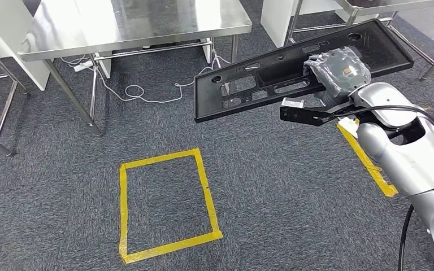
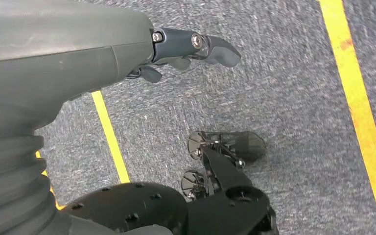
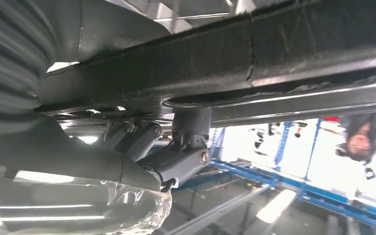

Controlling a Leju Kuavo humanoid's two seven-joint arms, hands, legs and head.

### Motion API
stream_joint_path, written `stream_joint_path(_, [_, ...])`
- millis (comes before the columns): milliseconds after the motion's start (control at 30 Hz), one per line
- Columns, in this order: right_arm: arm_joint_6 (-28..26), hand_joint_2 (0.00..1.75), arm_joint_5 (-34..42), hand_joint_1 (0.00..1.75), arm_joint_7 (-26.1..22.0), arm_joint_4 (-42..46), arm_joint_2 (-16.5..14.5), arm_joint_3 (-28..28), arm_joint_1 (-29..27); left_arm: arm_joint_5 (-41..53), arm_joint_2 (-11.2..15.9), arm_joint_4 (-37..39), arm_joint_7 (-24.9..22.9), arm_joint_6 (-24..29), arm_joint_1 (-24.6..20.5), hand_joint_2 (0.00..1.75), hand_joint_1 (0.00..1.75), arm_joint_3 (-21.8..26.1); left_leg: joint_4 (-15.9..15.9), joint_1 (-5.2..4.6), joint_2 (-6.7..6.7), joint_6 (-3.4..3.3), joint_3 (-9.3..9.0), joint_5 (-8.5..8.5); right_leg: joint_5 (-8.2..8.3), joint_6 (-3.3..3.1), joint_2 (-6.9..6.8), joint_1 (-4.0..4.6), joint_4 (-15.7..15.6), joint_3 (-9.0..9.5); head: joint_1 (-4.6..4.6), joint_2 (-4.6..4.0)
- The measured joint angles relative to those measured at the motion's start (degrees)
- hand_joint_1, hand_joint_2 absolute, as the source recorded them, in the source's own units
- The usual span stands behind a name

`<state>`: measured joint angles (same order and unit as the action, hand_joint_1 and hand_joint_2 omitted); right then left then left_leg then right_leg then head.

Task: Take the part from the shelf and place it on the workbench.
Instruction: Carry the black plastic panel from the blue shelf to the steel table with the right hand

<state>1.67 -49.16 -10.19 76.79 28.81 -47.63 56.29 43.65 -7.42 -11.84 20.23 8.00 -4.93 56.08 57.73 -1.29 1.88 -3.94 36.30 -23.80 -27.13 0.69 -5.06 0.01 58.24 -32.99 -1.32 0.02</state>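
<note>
Your left hand (image 2: 196, 49) is hanging over the grey carpet (image 2: 284, 88), fingers (image 2: 218, 49) curled in and holding nothing. A steel bench (image 1: 135, 25) is standing ahead on the left, with a white cable (image 1: 141, 93) trailing on the floor beneath it and a yellow taped rectangle (image 1: 166, 206) in front. Your right hand (image 1: 339, 70) is gripping the long black plastic panel (image 1: 260, 79) near one end, fingers (image 3: 176, 159) wrapped under its edge, carrying it in the air, well apart from the bench. Risks, in my judgement: most of the panel is overhanging the grip, so it is likely to twist or slip, and its free end could strike the bench edge or legs.
</note>
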Motion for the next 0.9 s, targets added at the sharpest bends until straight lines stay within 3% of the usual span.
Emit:
stream_joint_path(67, [-0.2,1.75,0.0,1.75,0.0,-0.1,0.0,0.0,0.1,0.0,-0.1,0.0,-0.1,0.0,-0.1,1.75,0.0,0.0,-0.9,0.49,-1.08,-0.26,-0.7,0.54,-1.68,0.02,1.95,0.03,3.3,-1.4,0.09,0.0])
stream_joint_path(133, [-0.3,1.75,0.1,1.75,0.0,-0.2,0.2,-0.1,0.1,0.1,-0.2,0.0,-0.2,0.1,-0.2,1.75,0.0,0.0,-1.1,0.74,-2.31,-0.39,-0.88,0.7,-4.59,-0.22,4.14,-0.36,10.6,-5.04,0.26,0.0])
stream_joint_path(200, [-0.3,1.75,0.0,1.75,0.0,-0.5,0.4,-0.3,-0.2,0.1,-0.3,0.0,-0.3,0.1,-0.2,1.75,0.0,0.0,-1.1,0.78,-3.67,-0.39,-0.89,0.67,-5.86,0.23,4.66,-0.73,15.7,-8.04,0.36,0.0])
stream_joint_path(233, [-0.3,1.75,0.0,1.75,0.0,-0.6,0.4,-0.4,-0.3,0.1,-0.3,0.0,-0.3,0.1,-0.2,1.75,0.0,0.0,-1.0,0.83,-4.37,-0.34,-0.93,0.65,-5.14,0.8,4.72,-0.91,15.1,-8.11,0.39,0.0])
stream_joint_path(267, [-0.3,1.75,0.0,1.75,0.0,-0.6,0.4,-0.5,-0.4,0.1,-0.4,0.0,-0.3,0.1,-0.1,1.75,0.0,0.0,-1.0,0.9,-5.08,-0.22,-1.0,0.59,-3.57,1.5,4.84,-1.16,12.4,-7.04,0.39,0.0])
stream_joint_path(333, [-0.4,1.75,0.1,1.75,0.0,-0.8,0.4,-0.6,-0.3,0.2,-0.5,0.0,-0.3,0.1,-0.1,1.75,0.0,0.0,-0.6,0.93,-6.39,0.28,-0.93,0.31,-0.06,2.66,6.23,-1.77,4.4,-3.4,0.52,0.0])
stream_joint_path(400, [-0.4,1.75,0.1,1.75,0.0,-1.0,0.3,-0.8,-0.1,0.2,-0.5,0.0,-0.3,0.3,-0.1,1.75,0.0,0.0,-0.2,0.85,-7.38,0.91,-0.5,0.14,1.42,2.51,7.22,-1.95,0.3,-1.45,0.55,0.0])
stream_joint_path(467, [-0.4,1.75,0.1,1.75,-0.1,-1.1,0.1,-0.9,0.0,0.2,-0.4,0.0,-0.3,0.4,0.1,1.75,0.0,0.1,0.0,0.91,-8.1,1.33,-0.12,0.19,1.42,1.73,6.58,-1.79,0.1,-1.35,0.52,0.0])
stream_joint_path(500, [-0.4,1.75,0.1,1.75,-0.1,-1.2,0.0,-0.9,0.0,0.2,-0.4,0.0,-0.3,0.4,0.2,1.75,0.0,0.1,0.2,0.95,-7.9,1.54,0.04,0.03,1.42,1.44,6.2,-1.87,0.1,-1.24,0.54,0.0])
stream_joint_path(567, [-0.4,1.75,0.1,1.75,-0.1,-1.3,-0.3,-0.9,0.3,0.2,-0.3,0.0,-0.3,0.4,0.2,1.75,0.0,0.2,2.8,0.99,-5.68,2.26,1.27,-1.54,1.3,0.74,5.36,-2.08,-0.1,-0.85,0.26,0.0])
stream_joint_path(633, [-0.4,1.75,0.1,1.75,-0.1,-1.4,-0.3,-0.9,0.4,0.2,-0.3,0.0,-0.3,0.4,0.1,1.75,0.0,0.3,9.8,1.31,-2.89,3.0,4.77,-4.73,1.0,0.02,4.42,-1.9,-0.1,-0.46,-0.02,0.0])
stream_joint_path(667, [-0.4,1.75,0.1,1.75,-0.1,-1.5,-0.3,-0.9,0.4,0.2,-0.3,0.0,-0.3,0.4,0.1,1.75,0.0,0.3,13.6,1.56,-2.3,3.23,6.82,-6.04,0.86,-0.25,3.93,-1.77,-0.1,-0.31,-0.03,0.0])
stream_joint_path(700, [-0.4,1.75,0.1,1.75,-0.1,-1.6,-0.4,-1.0,0.4,0.2,-0.3,0.0,-0.3,0.4,0.1,1.75,0.0,0.3,16.1,1.76,-2.06,3.33,8.3,-6.53,0.74,-0.41,3.48,-1.67,-0.1,-0.18,-0.03,0.0])
stream_joint_path(733, [-0.4,1.75,0.1,1.75,-0.1,-1.7,-0.4,-1.1,0.4,0.2,-0.4,0.0,-0.3,0.4,0.1,1.75,0.0,0.4,16.3,1.86,-1.99,3.34,8.73,-5.92,0.61,-0.51,3.1,-1.62,-0.1,-0.04,-0.03,0.0])
stream_joint_path(767, [-0.5,1.75,0.2,1.75,-0.1,-1.7,-0.5,-1.1,0.4,0.2,-0.4,0.0,-0.3,0.4,0.1,1.75,0.0,0.4,14.3,1.91,-1.92,3.23,7.92,-4.36,0.48,-0.55,2.79,-1.58,-0.1,0.13,-0.04,0.0])
stream_joint_path(833, [-0.5,1.75,0.5,1.75,-0.2,-1.8,-0.7,-1.1,0.6,0.2,-0.3,0.0,-0.3,0.4,0.1,1.75,0.0,0.4,6.5,1.68,-1.07,2.55,4.01,-0.65,0.16,-0.42,2.25,-1.44,-0.1,0.5,-0.03,0.0])
stream_joint_path(900, [-0.6,1.75,0.7,1.75,-0.3,-1.9,-0.9,-1.0,0.8,0.2,-0.2,0.0,-0.3,0.4,0.0,1.75,0.0,0.4,1.3,1.21,-0.23,1.92,1.33,0.78,-0.15,-0.03,1.79,-1.1,-0.1,0.63,-0.01,0.0])
